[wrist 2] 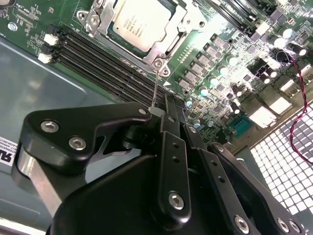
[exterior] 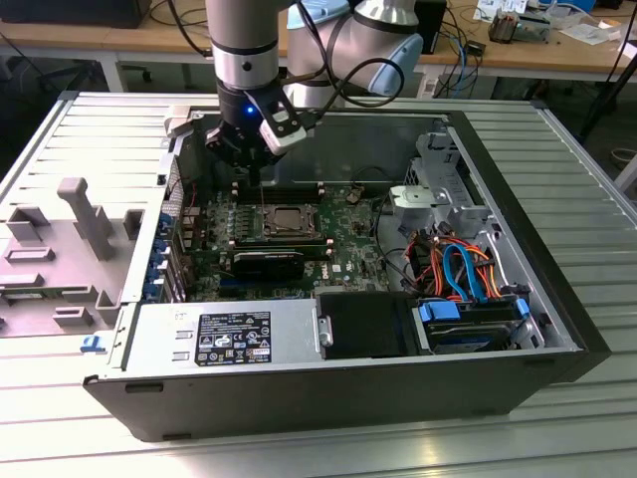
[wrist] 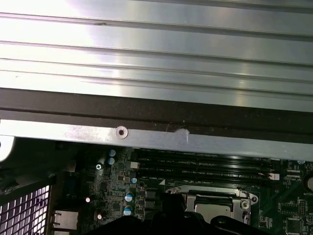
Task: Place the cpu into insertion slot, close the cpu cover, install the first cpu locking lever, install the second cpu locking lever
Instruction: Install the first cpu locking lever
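Observation:
The cpu (wrist 2: 141, 23), a flat square chip with a dull silver top, lies in the insertion slot (wrist 2: 91, 19) on the green board. The cpu cover (wrist 2: 168, 45), a thin silver frame, lies flat around it. A thin wire locking lever (wrist 2: 155, 90) rises from the socket's corner up to my gripper (wrist 2: 165, 111), whose black fingers are shut on the lever's end. In the exterior view my gripper (exterior: 260, 182) hangs just behind the cpu (exterior: 290, 216), inside the open computer case. The first wrist view shows the socket (wrist: 211, 199) below the case rim.
Long black memory slots (wrist 2: 105, 58) run beside the socket. A black graphics card (exterior: 267, 263) sits in front of it, then a silver power supply (exterior: 224, 334). Drives with blue and orange cables (exterior: 466, 271) fill the exterior view's right. A grey fixture (exterior: 85, 214) stands outside the case.

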`<state>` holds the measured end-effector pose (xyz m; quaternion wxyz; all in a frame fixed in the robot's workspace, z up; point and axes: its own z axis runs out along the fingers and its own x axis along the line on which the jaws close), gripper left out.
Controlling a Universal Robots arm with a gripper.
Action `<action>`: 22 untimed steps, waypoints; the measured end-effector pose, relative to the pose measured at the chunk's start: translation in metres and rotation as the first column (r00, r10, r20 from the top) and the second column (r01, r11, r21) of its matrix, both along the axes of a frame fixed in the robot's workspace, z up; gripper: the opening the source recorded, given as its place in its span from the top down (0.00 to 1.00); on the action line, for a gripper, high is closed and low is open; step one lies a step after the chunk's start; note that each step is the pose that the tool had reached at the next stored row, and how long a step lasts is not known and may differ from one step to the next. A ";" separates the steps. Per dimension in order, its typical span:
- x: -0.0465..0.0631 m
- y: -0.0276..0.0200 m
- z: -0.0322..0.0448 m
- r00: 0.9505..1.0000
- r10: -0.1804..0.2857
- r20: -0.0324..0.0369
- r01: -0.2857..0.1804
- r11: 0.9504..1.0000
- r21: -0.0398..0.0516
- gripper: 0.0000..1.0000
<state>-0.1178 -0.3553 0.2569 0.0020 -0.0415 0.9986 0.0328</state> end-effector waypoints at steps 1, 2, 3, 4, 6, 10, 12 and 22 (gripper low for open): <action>0.000 0.0000 0.0000 1.000 0.000 0.000 0.000 1.000 0.000 0.89; 0.000 0.0000 0.0000 1.000 0.000 0.000 0.000 1.000 0.000 0.89; 0.001 0.0000 0.0000 1.000 0.000 0.000 0.000 1.000 0.000 0.89; 0.001 0.0000 0.0000 1.000 0.000 0.000 0.000 1.000 0.000 0.89; 0.001 0.0000 -0.0001 1.000 0.000 0.000 0.000 1.000 0.000 0.89; 0.002 0.0000 -0.0001 1.000 0.000 0.000 0.000 1.000 0.000 0.89; 0.003 0.0000 -0.0001 1.000 0.000 0.000 0.000 1.000 0.000 0.89; 0.005 0.0000 -0.0004 1.000 0.000 0.000 0.000 1.000 0.000 0.89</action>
